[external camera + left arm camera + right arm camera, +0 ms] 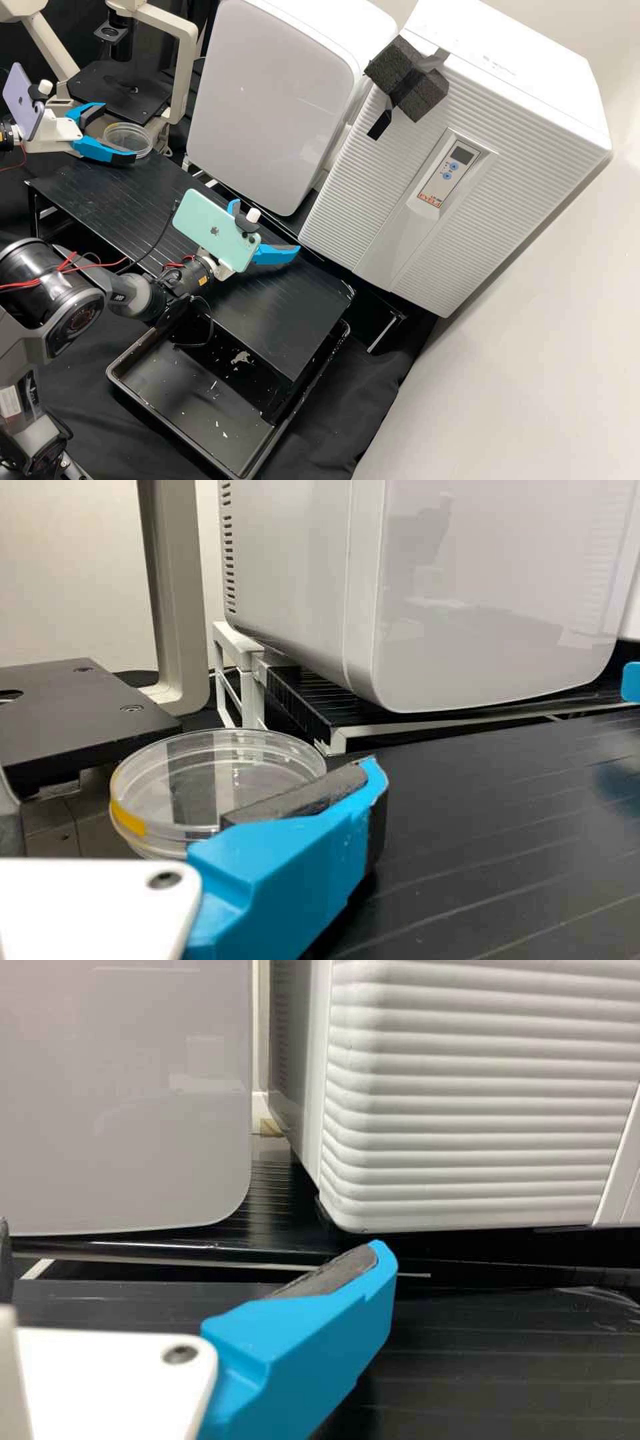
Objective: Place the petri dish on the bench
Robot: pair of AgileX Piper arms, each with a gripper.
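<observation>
Left gripper (120,131) near petri dish (131,141), tray (177,397) in high view

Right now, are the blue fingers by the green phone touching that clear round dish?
Apart. The high view shows a broad stretch of the black bench between the right gripper and the petri dish, over by the left gripper.
</observation>
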